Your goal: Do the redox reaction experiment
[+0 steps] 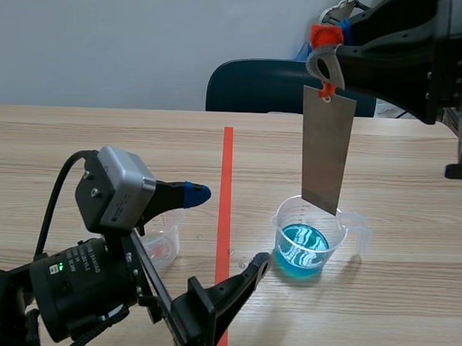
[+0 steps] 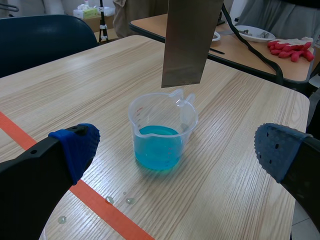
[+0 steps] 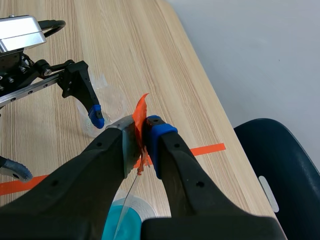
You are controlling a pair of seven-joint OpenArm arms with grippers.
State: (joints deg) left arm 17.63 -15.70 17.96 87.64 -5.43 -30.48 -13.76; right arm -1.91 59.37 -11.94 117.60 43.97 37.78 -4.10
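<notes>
Scene view, right of centre: the right gripper [image 1: 326,59], entering from the upper right of the frame, is clamping an orange tab [image 1: 327,34] between its pads, and a metal plate [image 1: 327,150] is hanging from that tab. The plate is hovering upright over the beaker [image 2: 145,112], its lower edge sitting just above the rim and not yet touching the blue liquid [image 2: 157,147]. The left gripper [image 1: 227,227] is resting low in the lower left of the frame with its fingers spread wide and holding nothing; the beaker is standing ahead of it, between the lines of its two fingers.

Step in hand, as judged: lowering the plate into the solution. The descent is best kept vertical and slow, with the plate centred over the mouth so that its corners are clearing the rim and spout. Because the plate is dangling from a small tab, it is likely to swing. A knock could tip the light beaker.

Materials: the plate is looking thin, flat, rectangular and dull grey, with a matte sheen. The beaker is appearing as clear, thin-walled plastic with a pouring lip and printed graduations, filled to roughly a third. A similar-sized clear cup [image 1: 164,243] is standing behind the left gripper. Droplets [image 2: 120,200] are beading beside the tape line [image 1: 227,165] on the wood-grain table [image 1: 401,300].
</notes>
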